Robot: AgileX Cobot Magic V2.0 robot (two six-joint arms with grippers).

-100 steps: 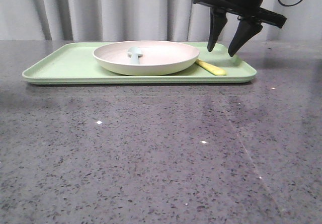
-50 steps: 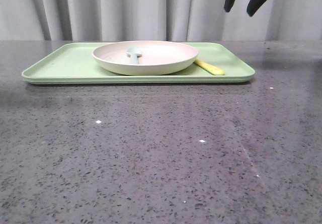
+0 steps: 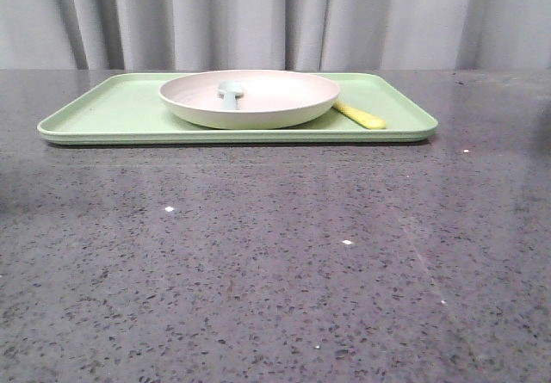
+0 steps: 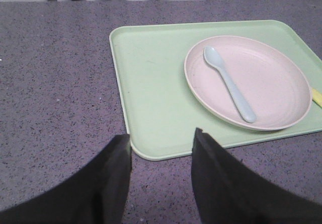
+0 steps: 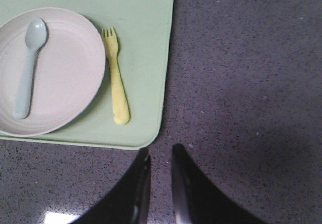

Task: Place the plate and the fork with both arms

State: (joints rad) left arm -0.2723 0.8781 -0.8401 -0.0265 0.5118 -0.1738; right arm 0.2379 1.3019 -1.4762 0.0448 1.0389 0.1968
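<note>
Left gripper (image 4: 162, 143) hangs with fingers partly open, the plate (image 4: 247, 81) on the tray (image 4: 151, 88) well beyond them. Right gripper (image 5: 160, 154) has fingers narrowly parted, holding nothing; the fork (image 5: 115, 83) lies beside the plate, past its fingertips, above the tabletop (image 5: 241, 73).

Illumination is even, diffuse and moderately bright in all three views. The dark speckled table (image 3: 275, 254) returns a soft sheen and small pinpoint glints. A faint shadow band lies under the tray (image 3: 129, 108) edge. Beside the right gripper (image 5: 160, 156), a broad dim shadow darkens the stone. Both grippers' near fingers (image 4: 113, 178) render soft-focused.
</note>
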